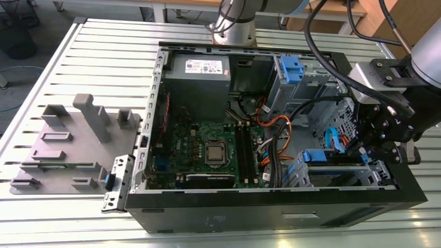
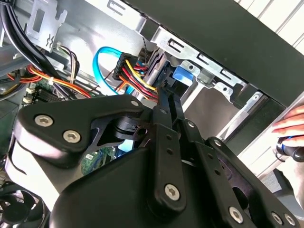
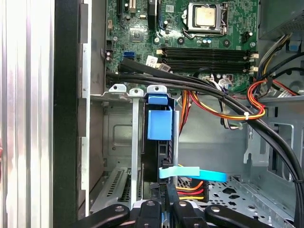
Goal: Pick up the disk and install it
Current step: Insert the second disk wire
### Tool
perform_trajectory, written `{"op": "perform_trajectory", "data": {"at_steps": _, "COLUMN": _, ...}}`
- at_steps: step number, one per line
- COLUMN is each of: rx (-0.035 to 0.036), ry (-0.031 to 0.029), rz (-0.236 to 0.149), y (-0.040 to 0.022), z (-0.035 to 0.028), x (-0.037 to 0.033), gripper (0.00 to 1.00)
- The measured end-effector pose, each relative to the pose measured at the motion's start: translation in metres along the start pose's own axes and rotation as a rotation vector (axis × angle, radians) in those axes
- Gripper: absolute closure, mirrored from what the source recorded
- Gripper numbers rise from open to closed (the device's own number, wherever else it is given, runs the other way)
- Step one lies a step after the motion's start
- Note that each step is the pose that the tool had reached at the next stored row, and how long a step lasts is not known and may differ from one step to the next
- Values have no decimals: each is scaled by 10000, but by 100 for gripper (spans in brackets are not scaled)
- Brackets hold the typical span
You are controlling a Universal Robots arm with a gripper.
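Observation:
The disk (image 3: 160,142) stands on edge in the metal drive cage (image 3: 118,91) at the front corner of the open computer case; its blue rail (image 3: 159,121) faces the first wrist view, with the dark slab below it. In the exterior view its blue end (image 1: 320,155) shows inside the cage at the case's right. My black gripper (image 1: 365,152) hangs over that cage. Its fingers (image 3: 179,211) sit close together on the disk's near edge, and the gripper (image 3: 166,211) looks shut on it. In the second wrist view the gripper (image 2: 164,92) reaches in beside a blue rail end (image 2: 183,76).
A light-blue data cable (image 3: 192,174) and red-yellow-black power wires (image 2: 135,73) crowd the cage. Black cable bundles (image 3: 199,85) cross above it. The power-supply box (image 1: 200,70) and motherboard (image 1: 206,150) fill the case. A grey fixture (image 1: 69,139) stands on the slotted table. A person's hand (image 2: 289,124) is outside the case.

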State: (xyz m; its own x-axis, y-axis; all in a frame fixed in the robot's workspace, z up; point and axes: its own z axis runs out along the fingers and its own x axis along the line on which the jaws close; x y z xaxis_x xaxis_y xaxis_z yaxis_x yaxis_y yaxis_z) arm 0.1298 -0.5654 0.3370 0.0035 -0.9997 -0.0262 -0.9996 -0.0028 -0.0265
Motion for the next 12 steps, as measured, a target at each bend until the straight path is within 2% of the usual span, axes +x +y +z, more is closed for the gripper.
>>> {"op": "perform_trajectory", "data": {"at_steps": 12, "rx": 0, "ry": -3, "rz": 2, "y": -18, "z": 10, "x": -8, "gripper": 84}}
